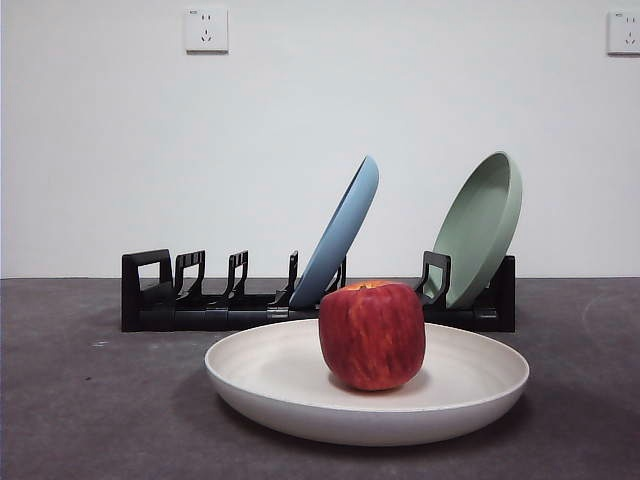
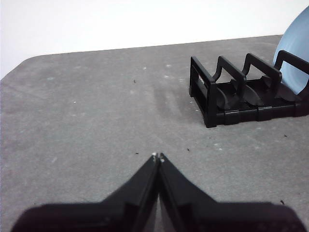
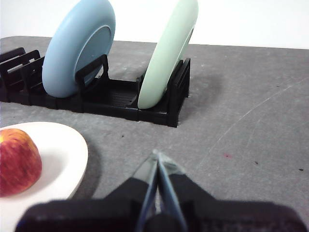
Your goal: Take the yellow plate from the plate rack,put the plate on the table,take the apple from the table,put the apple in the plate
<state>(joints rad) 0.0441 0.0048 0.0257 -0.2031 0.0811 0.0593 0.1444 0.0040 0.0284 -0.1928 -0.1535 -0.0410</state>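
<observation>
ok, apple [image 1: 372, 335] sits upright in the yellow plate [image 1: 270, 375], stem dip facing up w/ a bit of yellow-orange showing at the top, a touch right of the plate's centre in the front view. plate lies flat on the worktop [image 1: 80, 400], rim up, just in front of the plate rack [image 1: 200, 305].

rack's long axis runs left-right across the front view, parallel to the back wall [image 1: 300, 120]. light blue plate [image 1: 340, 235] stands on edge in a middle slot, leaning right at the top. sage green plate [image 1: 480, 230] stands on edge near the rack's right end, leaning the same way. slots at the left end hold nothing.

left tool [image 2: 158, 157] hangs over bare worktop, tips pressed together, pinching nothing; the rack's end w/ the free slots is near, ahead and off to one side, well apart from the tool. right tool [image 3: 157, 154] also pressed together, holding nothing, over the worktop just beside the plate's rim, w/ the rack's green-plate end ahead of it.

worktop is dark grey, matte, a bit rough, w/ small specks and pale scuff lines. wall behind is plain white, two power sockets [image 1: 206, 30] high up, one at the top right corner.
</observation>
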